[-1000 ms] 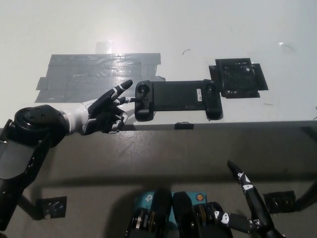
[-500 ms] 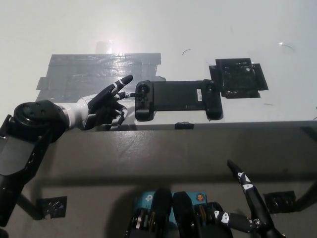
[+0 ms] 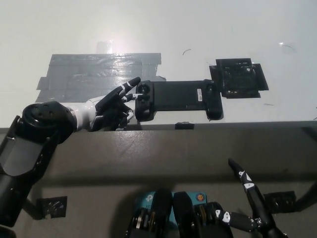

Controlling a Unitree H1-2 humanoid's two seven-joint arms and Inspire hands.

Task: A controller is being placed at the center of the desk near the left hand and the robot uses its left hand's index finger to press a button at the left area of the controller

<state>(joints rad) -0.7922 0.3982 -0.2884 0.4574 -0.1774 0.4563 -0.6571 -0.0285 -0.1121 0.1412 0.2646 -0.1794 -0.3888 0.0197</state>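
A black controller [image 3: 178, 98] lies flat near the front edge of the white desk [image 3: 163, 29], long side running left to right. My white left hand [image 3: 115, 105] reaches in from the left with one finger stretched out, its tip touching the controller's left grip by the round stick; the other fingers are curled under. It holds nothing. Low at the bottom right, my black right hand [image 3: 247, 203] rests below the desk edge with a finger sticking up.
A wide patch of grey tape [image 3: 94, 74] covers the desk left of the controller. A black square pad [image 3: 237, 78] is taped down just right of it. The desk's front edge [image 3: 208, 125] runs right below the controller.
My left hand has moved right and slightly forward, from a gap beside the controller to its extended fingertip resting on the left grip. The controller and the right hand have not moved.
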